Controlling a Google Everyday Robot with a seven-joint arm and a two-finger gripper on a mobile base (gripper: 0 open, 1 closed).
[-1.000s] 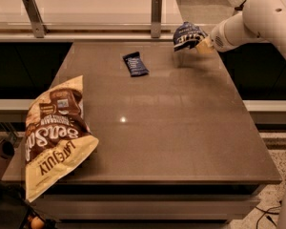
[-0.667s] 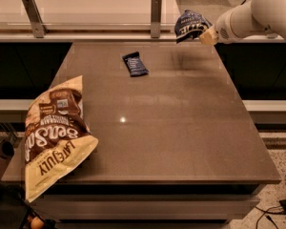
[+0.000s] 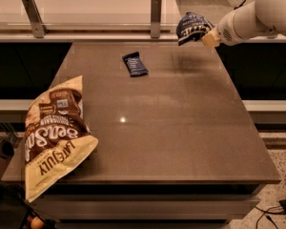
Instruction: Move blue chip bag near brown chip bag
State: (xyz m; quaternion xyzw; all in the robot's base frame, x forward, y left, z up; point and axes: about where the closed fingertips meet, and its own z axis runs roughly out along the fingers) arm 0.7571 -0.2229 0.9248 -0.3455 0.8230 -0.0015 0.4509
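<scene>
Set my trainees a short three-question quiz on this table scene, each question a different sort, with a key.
1. True or false: the blue chip bag lies flat on the table.
2. Where is the brown chip bag? A) near-left corner, overhanging the edge; B) far-right corner; C) table centre.
3. Name the small item lying toward the table's far side.
Key: 1 false: the hand, above the far-right corner, holds it in the air. 2 A. 3 the dark-blue bar wrapper.
</scene>
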